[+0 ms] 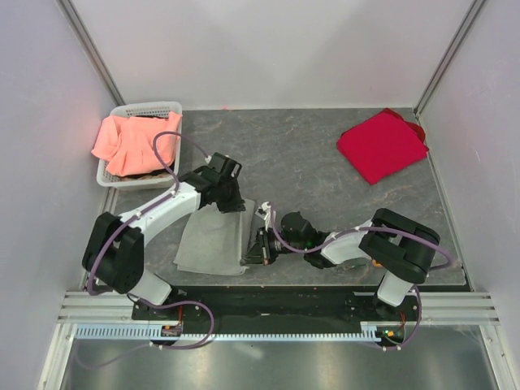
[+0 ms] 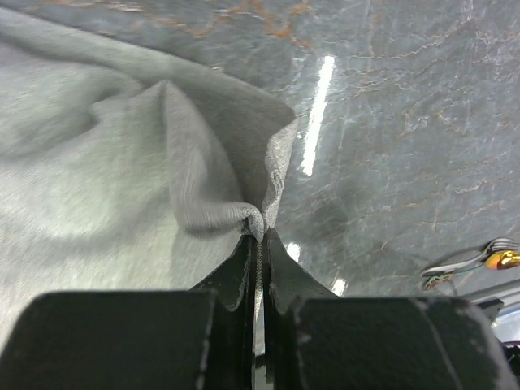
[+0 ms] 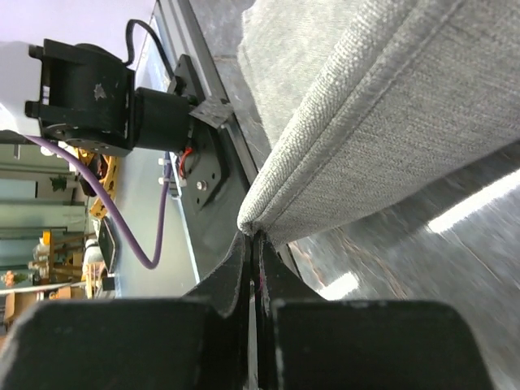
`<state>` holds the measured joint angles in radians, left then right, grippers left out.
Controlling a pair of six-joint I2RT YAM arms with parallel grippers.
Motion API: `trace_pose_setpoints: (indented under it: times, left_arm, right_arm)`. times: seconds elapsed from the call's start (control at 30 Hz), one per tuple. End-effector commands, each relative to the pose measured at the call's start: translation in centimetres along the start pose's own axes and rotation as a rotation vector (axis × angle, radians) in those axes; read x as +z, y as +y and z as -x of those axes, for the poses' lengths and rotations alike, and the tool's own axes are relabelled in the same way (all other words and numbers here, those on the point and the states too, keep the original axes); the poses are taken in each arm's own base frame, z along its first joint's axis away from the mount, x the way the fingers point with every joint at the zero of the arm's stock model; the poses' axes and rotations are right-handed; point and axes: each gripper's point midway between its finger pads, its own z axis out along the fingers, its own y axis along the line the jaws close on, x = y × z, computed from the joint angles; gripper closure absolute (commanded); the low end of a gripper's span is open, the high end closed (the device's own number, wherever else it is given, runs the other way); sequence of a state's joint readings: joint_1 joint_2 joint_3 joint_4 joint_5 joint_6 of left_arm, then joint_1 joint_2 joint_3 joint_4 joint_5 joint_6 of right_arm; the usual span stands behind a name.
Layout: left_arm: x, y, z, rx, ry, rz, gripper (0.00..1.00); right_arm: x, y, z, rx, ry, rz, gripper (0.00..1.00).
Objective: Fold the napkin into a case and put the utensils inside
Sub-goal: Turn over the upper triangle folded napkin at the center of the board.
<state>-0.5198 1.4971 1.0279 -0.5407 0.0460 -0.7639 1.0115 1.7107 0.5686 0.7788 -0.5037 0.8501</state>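
Both jaws are clamped on napkin (image 1: 210, 242) corners: the far one by the left gripper (image 2: 260, 236), the near one by the right gripper (image 3: 253, 237). It is spread by the desk's (image 1: 325, 171) near edge and is judged soft and limp, so it is best pinched at corners.

— Dark grey marbled table (image 1: 317, 162), rust veins, streaks of glare.
— And on it?
— Near the front edge, left of centre: grey-green napkin (image 1: 213, 244), folded over, rumpled at the far corner.
— Beside that?
— Silvery utensils (image 2: 471, 262), orange-brown tip, on bare stone near the napkin's right edge.
— Further back?
— Far right: red cloth (image 1: 382, 146), folded, well apart. Far left corner: white basket (image 1: 175, 106), holding a salmon-orange cloth (image 1: 130, 142).
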Motion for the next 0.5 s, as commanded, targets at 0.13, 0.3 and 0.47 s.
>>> trace_pose_setpoints:
  times: [0.13, 0.3, 0.47]
  left_arm:
    - [0.5, -7.6, 7.3, 0.007, -0.281, -0.194, 0.77]
    - [-3.5, -10.6, 6.2, 0.112, -0.229, -0.358, 0.35]
    - [-8.1, -10.5, 4.0, 0.182, -0.206, -0.446, 0.19]
  right_arm:
    - [-3.3, -0.5, -4.2, 0.119, 0.114, -0.035, 0.84]
    - [-6.8, -3.5, -4.6, 0.120, 0.076, -0.264, 0.44]
    - [-11.0, -5.2, -1.5, 0.083, 0.005, -0.467, 0.19]
